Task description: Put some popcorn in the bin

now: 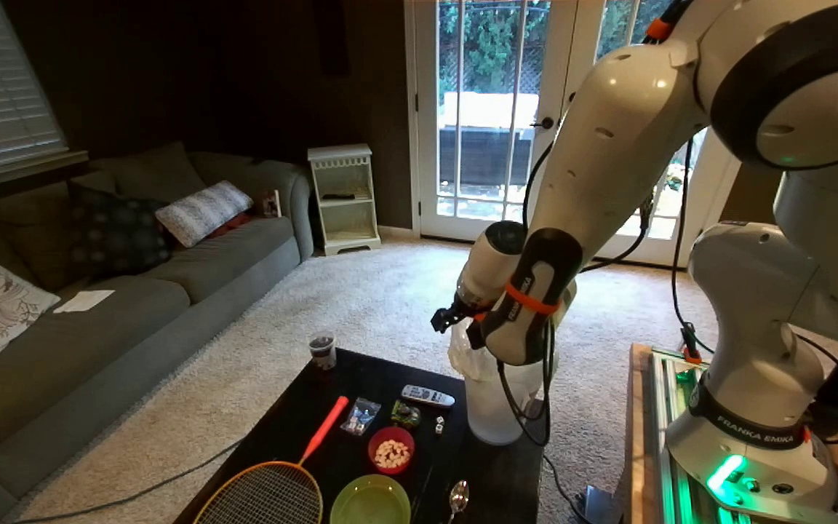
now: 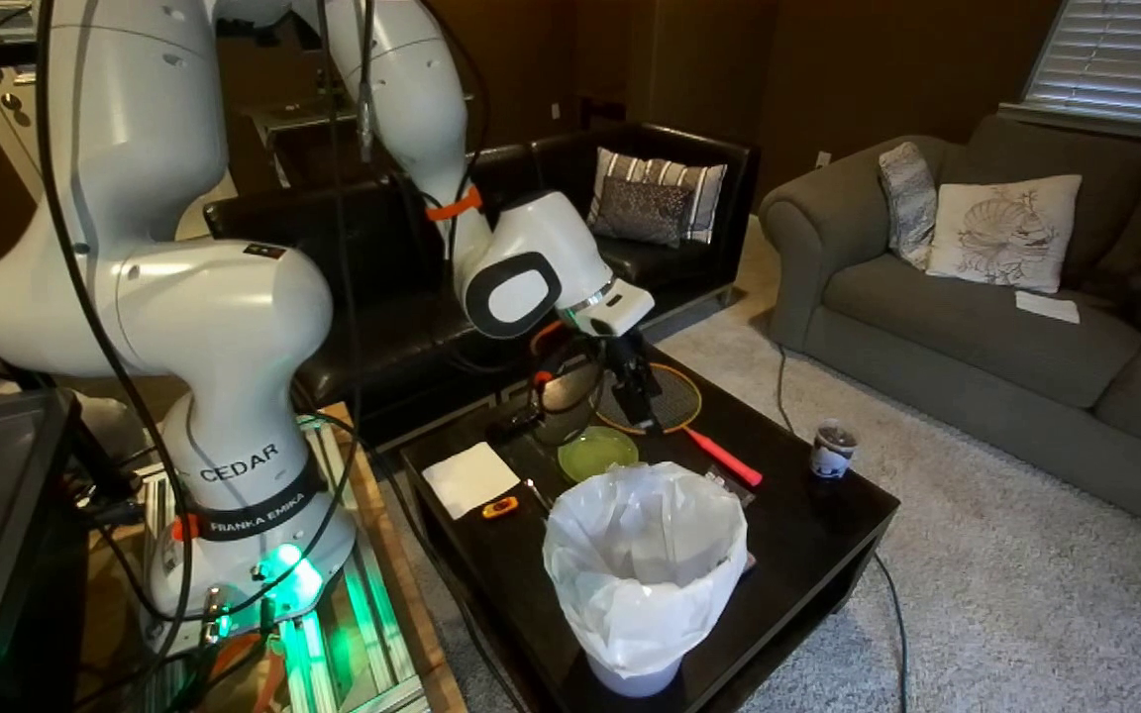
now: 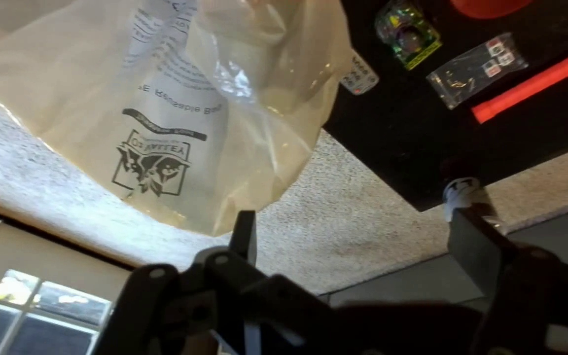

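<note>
The bin, a white translucent bucket (image 1: 495, 411), stands on the dark table's corner, lined with a pale plastic bag. It shows in an exterior view (image 2: 635, 678). In the wrist view the printed bag liner (image 3: 165, 113) fills the upper left, close by. The popcorn, pale pieces (image 1: 392, 453), lies in a small red bowl (image 1: 371, 453); the wrist view shows only the edge of this bowl (image 3: 491, 7). My gripper (image 3: 353, 231) is open with nothing between its fingers. It hangs high, close beside the bag's top, in both exterior views (image 1: 452, 319) (image 2: 645, 421). The bin's bottom is visible.
On the table (image 1: 295, 407) are a green bowl (image 1: 372, 502), a spoon (image 1: 458, 497), a remote (image 1: 428, 396), a racket (image 1: 324, 429), small packets (image 1: 361, 415) and a cup (image 1: 323, 351). A white sheet (image 2: 471, 478) and a yellow item (image 2: 500, 508) lie at its near side.
</note>
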Motion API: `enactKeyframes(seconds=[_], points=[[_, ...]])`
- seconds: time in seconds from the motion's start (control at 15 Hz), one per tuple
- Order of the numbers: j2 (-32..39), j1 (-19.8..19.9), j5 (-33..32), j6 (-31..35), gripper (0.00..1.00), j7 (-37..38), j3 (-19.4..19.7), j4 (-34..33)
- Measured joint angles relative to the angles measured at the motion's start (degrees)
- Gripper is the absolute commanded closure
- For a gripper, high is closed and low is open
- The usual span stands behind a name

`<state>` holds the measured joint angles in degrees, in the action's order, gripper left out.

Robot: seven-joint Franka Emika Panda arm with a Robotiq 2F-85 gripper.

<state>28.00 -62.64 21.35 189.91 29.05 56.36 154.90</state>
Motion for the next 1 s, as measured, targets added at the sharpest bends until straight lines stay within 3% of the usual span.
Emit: enactKeyframes(seconds=[0.27, 0.47, 0.67, 0.87, 1.0], points=[[-3.49, 2.01, -0.07, 4.68, 0.00, -9.11, -6.12, 1.20], [-5.65, 5.23, -4.88, 6.47, 0.00, -12.77, -10.66, 1.60], [-8.13, 12.86, -6.97, 7.46, 0.00, -19.79, -19.45, 1.62], [-10.80, 24.14, -11.82, 7.30, 0.00, -25.24, -30.15, 1.61], [-12.26, 31.92, -20.28, 6.30, 0.00, -25.49, -36.09, 1.62]])
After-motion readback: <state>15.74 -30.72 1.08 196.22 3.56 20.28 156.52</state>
